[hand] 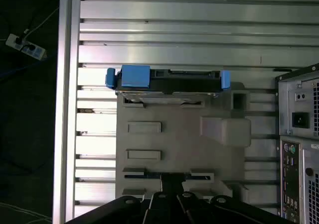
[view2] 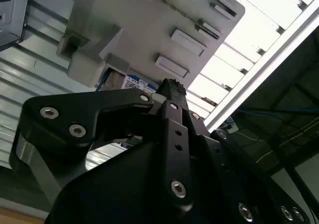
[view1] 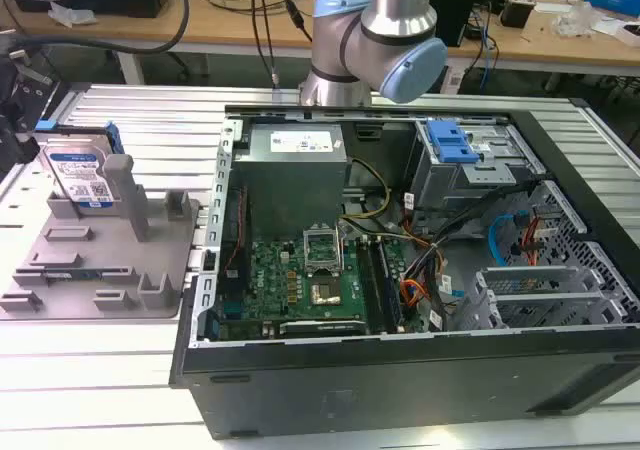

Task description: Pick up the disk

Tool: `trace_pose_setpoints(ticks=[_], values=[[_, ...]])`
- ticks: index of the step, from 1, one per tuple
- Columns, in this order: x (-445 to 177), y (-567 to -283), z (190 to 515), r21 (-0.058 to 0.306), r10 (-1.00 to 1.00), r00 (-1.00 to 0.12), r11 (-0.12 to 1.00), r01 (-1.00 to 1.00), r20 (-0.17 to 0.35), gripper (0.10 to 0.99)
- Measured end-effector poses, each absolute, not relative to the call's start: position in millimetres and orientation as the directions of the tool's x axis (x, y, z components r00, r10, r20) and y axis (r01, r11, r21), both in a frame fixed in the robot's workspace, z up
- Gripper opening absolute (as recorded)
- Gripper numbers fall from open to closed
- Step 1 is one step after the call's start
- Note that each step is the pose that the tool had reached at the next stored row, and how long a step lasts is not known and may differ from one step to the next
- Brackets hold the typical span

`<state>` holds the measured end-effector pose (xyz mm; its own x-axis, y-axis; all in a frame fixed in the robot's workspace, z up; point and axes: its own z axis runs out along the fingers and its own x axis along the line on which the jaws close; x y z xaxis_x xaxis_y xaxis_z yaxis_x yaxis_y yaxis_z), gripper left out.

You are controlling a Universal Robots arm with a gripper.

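One open computer case [view1: 400, 390] occupies the exterior view's right, a matte grey fixture plate [view1: 100, 260] its left. The black gripper [view2: 173, 87] hangs over the plate, grasping nothing, opening indeterminable. The disk [view1: 80, 175] stands on edge there: label in the exterior view, blue-railed edge [hand: 169, 82] in the first wrist view.

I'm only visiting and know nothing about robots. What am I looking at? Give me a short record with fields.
Disk: silver-grey drive with blue rails, standing on edge at one end of the fixture plate
Fixture plate: grey, with upright posts, lying on the slatted metal table, on the exterior view's left of the computer case
Computer case: open, circuit board exposed
Gripper: black, over the plate's opposite end in the first wrist view, apart from the disk
Task status: disk not yet picked up
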<state>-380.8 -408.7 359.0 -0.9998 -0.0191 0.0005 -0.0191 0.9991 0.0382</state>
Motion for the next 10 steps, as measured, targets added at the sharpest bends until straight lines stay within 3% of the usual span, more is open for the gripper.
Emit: trace_pose_setpoints(ticks=[10], values=[[-380.9, -408.7, 359.0, 0.038, -0.022, -1.000, 0.999, -0.022, 0.000, 0.106]])
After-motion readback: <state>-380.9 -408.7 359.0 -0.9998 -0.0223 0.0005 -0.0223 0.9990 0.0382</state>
